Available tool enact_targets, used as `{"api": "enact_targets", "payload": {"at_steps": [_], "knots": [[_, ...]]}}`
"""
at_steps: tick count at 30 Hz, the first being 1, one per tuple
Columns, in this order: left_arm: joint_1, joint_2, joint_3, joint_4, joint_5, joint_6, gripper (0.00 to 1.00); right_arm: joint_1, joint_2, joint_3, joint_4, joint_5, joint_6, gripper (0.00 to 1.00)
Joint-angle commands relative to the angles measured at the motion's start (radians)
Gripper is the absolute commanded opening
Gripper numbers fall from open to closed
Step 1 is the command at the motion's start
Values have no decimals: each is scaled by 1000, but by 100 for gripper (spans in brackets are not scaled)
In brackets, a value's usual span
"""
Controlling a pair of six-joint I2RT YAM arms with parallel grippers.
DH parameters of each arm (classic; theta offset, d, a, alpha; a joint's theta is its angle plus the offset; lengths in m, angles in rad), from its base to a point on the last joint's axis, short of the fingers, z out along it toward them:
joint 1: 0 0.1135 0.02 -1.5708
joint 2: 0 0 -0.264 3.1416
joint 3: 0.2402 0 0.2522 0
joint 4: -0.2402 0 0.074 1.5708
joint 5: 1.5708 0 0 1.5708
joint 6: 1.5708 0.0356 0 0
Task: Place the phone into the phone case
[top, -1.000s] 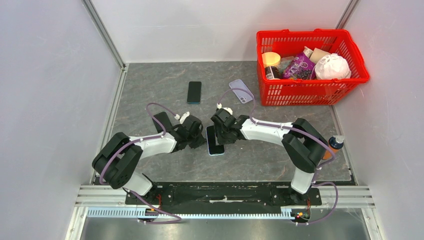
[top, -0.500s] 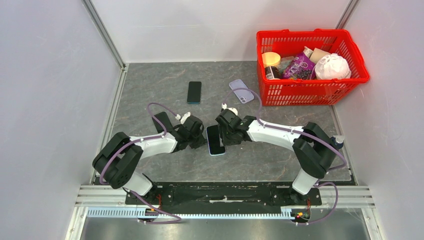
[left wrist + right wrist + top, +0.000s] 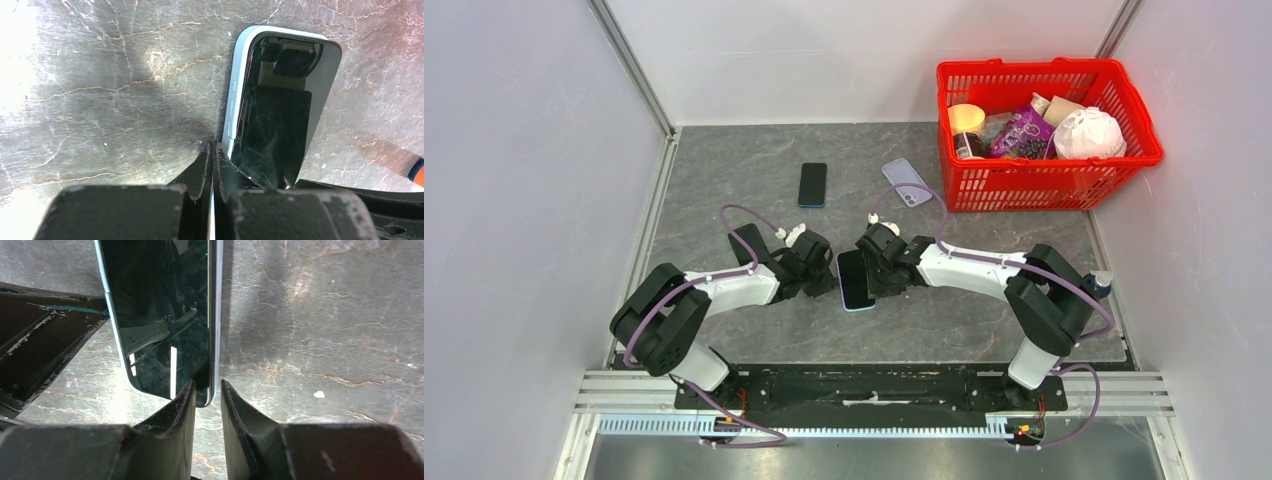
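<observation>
Left claw (image 3: 822,270) and right claw (image 3: 876,268) meet low over the middle of the grey marbled table (image 3: 724,170), one at 9 o'clock and one at 3 o'clock of the slab between them. On the left claw, the fingers (image 3: 200,170) are drawn together to a hairline at the middle of the slab's left long side; whether they nip its rim I can't tell. On the right claw they stand a sliver apart with a near corner of the slab poking into the gap, and I can't tell if they bite.

Up at 2 o'clock sits the loaded red plastic mesh basket (image 3: 1034,66), well apart.

Between the claws lies the black-glass phone with a pale blue rim (image 3: 855,282), long axis running 12 to 6. That rim may be a shell, I reckon, but it isn't clear. It looks stiff, light, slick on the glass and breakable, so I'd hold the long side edges, never the face.

A lilac phone case (image 3: 907,182) lies at 1 o'clock and a second black phone (image 3: 812,184) at 11, both apart from the claws. Bare table runs toward 12 and 6, and the white side walls stand far off.
</observation>
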Motion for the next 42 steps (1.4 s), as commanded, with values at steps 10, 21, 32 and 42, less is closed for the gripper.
{"api": "enact_targets", "payload": {"at_steps": [10, 21, 32, 42], "knots": [[-9, 40, 1, -66, -8, 4, 2, 37, 36, -32, 35, -30, 37, 7], [-10, 43, 4, -63, -11, 6, 2, 86, 130, -38, 46, -17, 59, 0], [-9, 50, 15, -65, -27, 9, 2, 122, 110, -47, -20, 78, 73, 0], [58, 58, 77, -124, -73, 42, 5, 28, -130, 31, -47, 118, -9, 52]]}}
